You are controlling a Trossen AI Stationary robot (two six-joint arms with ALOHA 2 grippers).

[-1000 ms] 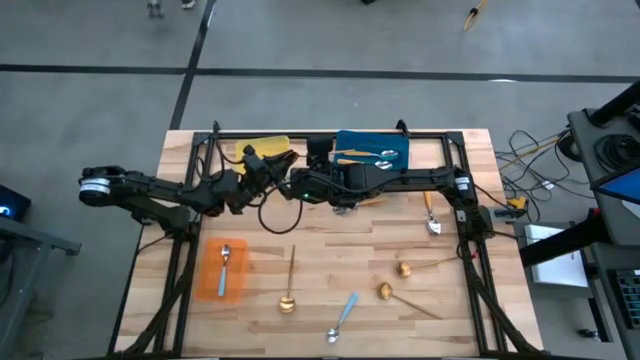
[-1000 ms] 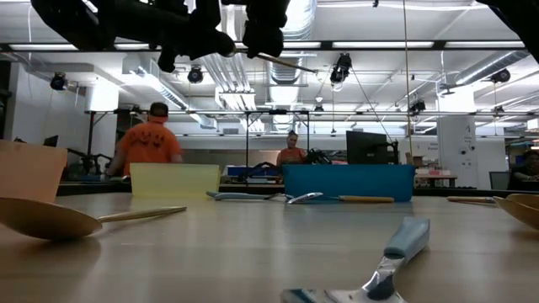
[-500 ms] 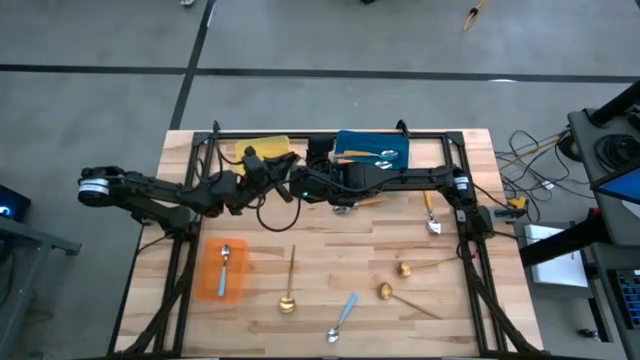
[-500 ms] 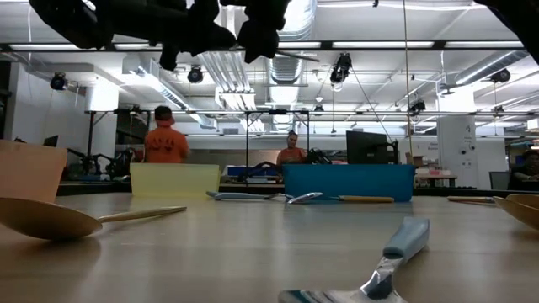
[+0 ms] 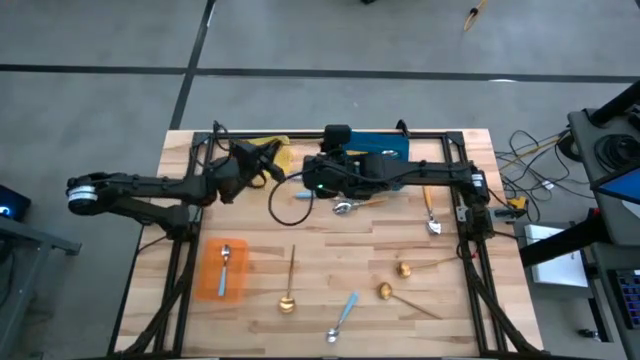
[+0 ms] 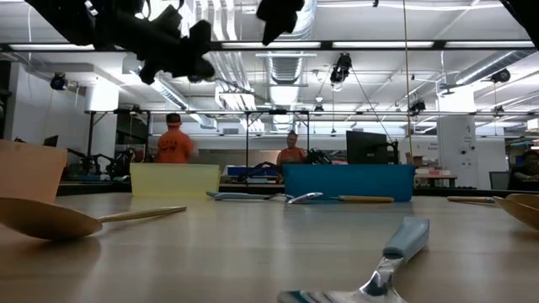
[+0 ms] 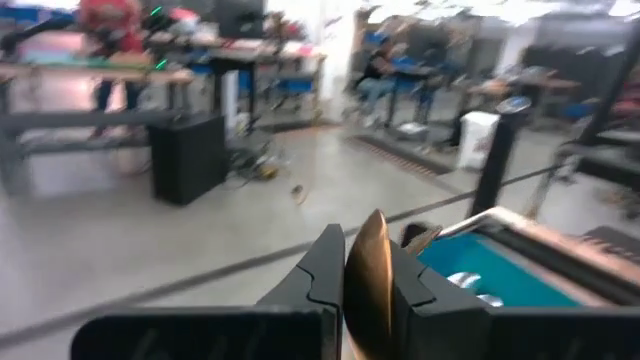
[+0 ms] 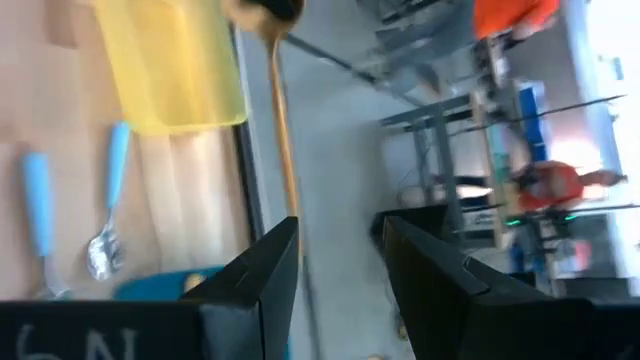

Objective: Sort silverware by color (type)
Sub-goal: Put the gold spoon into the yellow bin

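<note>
Handover done, arms parted | left gripper (image 7: 365,290) pinches gold spoon (image 7: 368,270) | right gripper (image 8: 340,260) part open, just let go | release spoon low over yellow tray (image 8: 170,60)

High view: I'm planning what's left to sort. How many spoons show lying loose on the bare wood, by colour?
All-gold metal spoons: 3
Silver spoons with light-blue handle: 3
Silver spoon with orange handle: 1
Another silver spoon with orange handle, by the right arm: 1
Total: 8
</note>
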